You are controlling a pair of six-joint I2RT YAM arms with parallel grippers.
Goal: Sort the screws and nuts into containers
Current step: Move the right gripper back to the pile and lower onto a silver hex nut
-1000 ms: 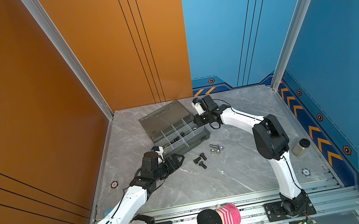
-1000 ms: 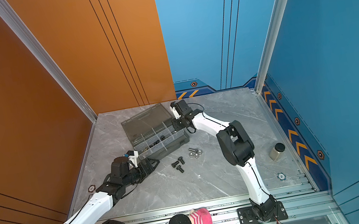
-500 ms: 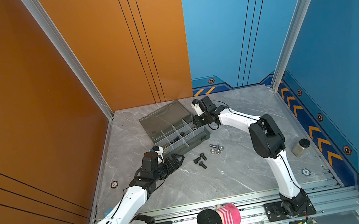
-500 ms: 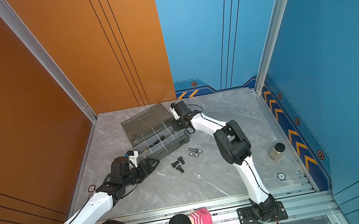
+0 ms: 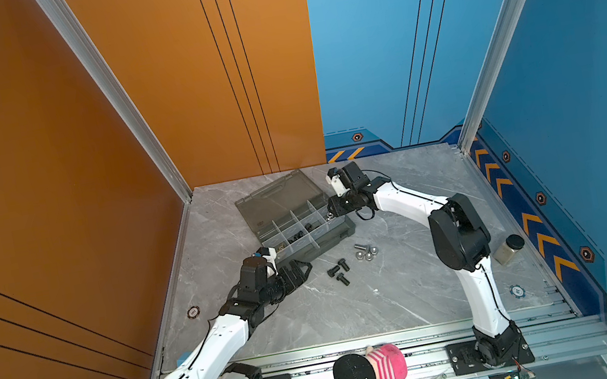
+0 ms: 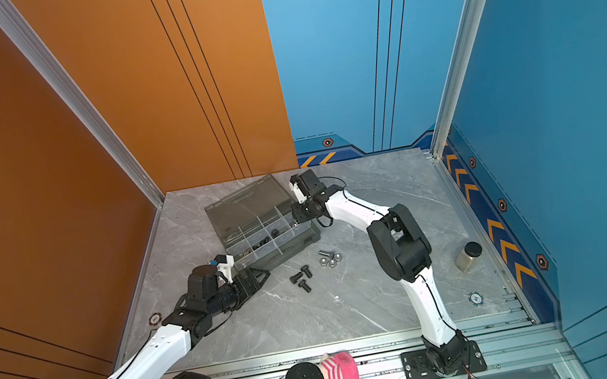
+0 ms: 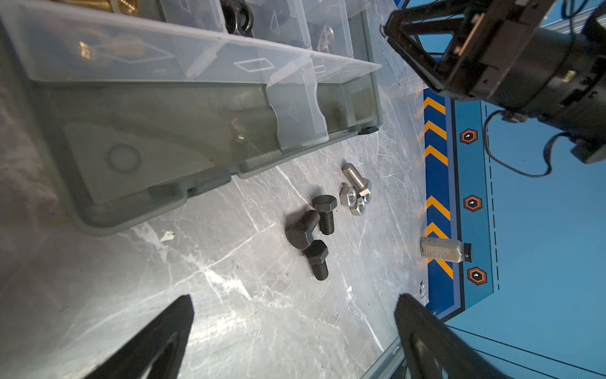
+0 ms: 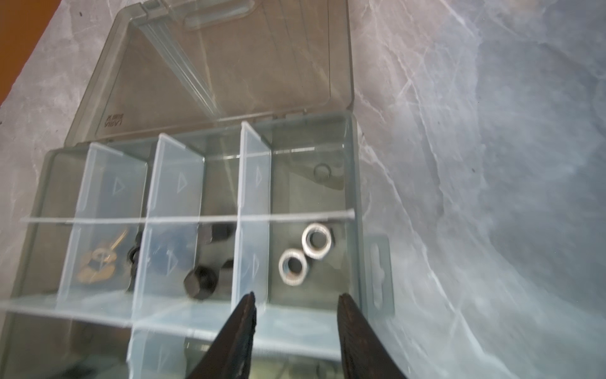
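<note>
The organiser case sits on the bench left of centre and toward the far side. Its lid lies open and flat on the far side. Pale dividers split the case into small cells.

The right wrist view shows what the middle row holds, from the left end to the right end:
- **Left-end cell:** the brass wing nuts.
- **Next cell:** the black wing nuts.
- **Third cell:** the black nuts, blurred.
- **Right-end cell:** two silver hex nuts, touching each other.

The right claw hovers over that right-end cell, just on the near side of the pair. Its jaws are partly apart with nothing between them. In a top view the same claw sits at the case's right end.

The left claw is spread wide and grips nothing. It is low over the bench, just beside the case's near left corner, and points toward the loose parts.

Those parts lie on the bench just near of the case. Three black bolts huddle together, touching. Just to their right and a little farther back lies the silver bolt, with three loose silver nuts clustered against its head. Both groups show in both top views.

A small jar stands at the bench's right edge, well apart from everything else.
</note>
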